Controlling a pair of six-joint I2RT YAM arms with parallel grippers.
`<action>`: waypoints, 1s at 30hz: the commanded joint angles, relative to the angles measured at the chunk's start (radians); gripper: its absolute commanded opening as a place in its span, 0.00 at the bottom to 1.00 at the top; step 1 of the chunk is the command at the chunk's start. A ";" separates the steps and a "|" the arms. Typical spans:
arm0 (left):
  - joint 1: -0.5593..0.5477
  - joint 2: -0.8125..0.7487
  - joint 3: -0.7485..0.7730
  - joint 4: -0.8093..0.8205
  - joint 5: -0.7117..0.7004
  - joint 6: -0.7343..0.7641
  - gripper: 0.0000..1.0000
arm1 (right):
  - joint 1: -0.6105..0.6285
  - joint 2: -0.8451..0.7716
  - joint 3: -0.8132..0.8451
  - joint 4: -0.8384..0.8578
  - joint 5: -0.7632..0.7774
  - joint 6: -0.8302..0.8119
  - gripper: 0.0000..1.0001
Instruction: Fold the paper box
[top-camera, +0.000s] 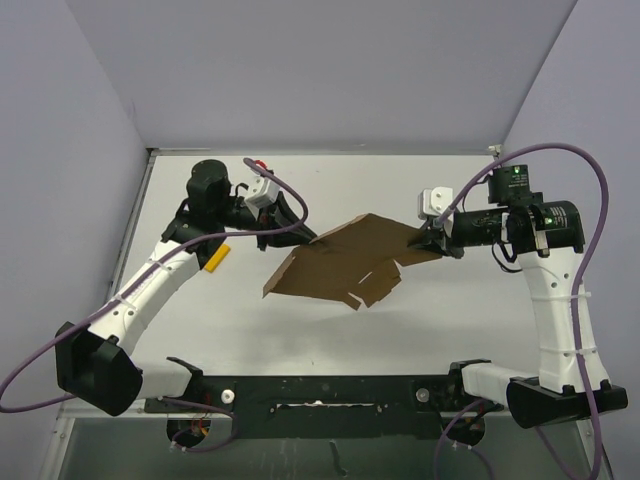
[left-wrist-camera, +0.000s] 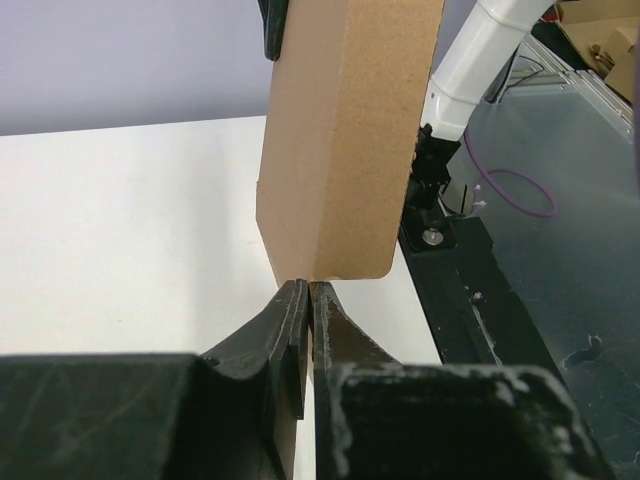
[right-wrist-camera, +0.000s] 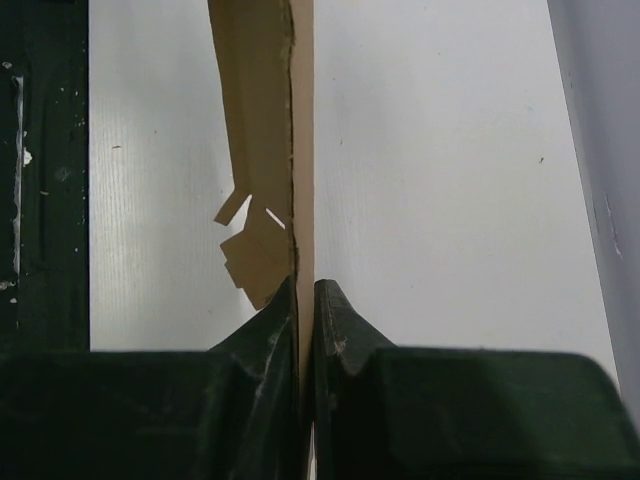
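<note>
The paper box (top-camera: 345, 262) is a flat brown cardboard sheet with flaps and tabs, held up over the middle of the white table between both grippers. My left gripper (top-camera: 306, 234) is shut on its far left edge. In the left wrist view the jaws (left-wrist-camera: 308, 290) are pressed together on the sheet, and a broad cardboard panel (left-wrist-camera: 345, 140) stands up beyond them. My right gripper (top-camera: 432, 243) is shut on the sheet's right corner. In the right wrist view the jaws (right-wrist-camera: 306, 290) clamp the cardboard (right-wrist-camera: 262, 150), which shows edge-on, with cut tabs hanging to the left.
A white table (top-camera: 350, 190) lies between lilac walls. A black base rail (top-camera: 320, 390) runs along the near edge. A small yellow piece (top-camera: 218, 257) shows by the left arm. The right arm's white link (left-wrist-camera: 480, 60) and purple cable show in the left wrist view.
</note>
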 joint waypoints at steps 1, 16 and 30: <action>-0.003 -0.003 0.017 0.059 -0.012 -0.020 0.00 | 0.006 0.003 0.002 0.076 -0.052 0.038 0.00; 0.410 -0.445 -0.418 0.313 -0.644 -0.639 0.60 | -0.112 -0.040 -0.101 0.143 -0.121 0.179 0.00; 0.501 -0.148 -0.746 1.003 -0.596 -1.153 0.66 | -0.199 0.006 -0.122 0.166 -0.279 0.275 0.00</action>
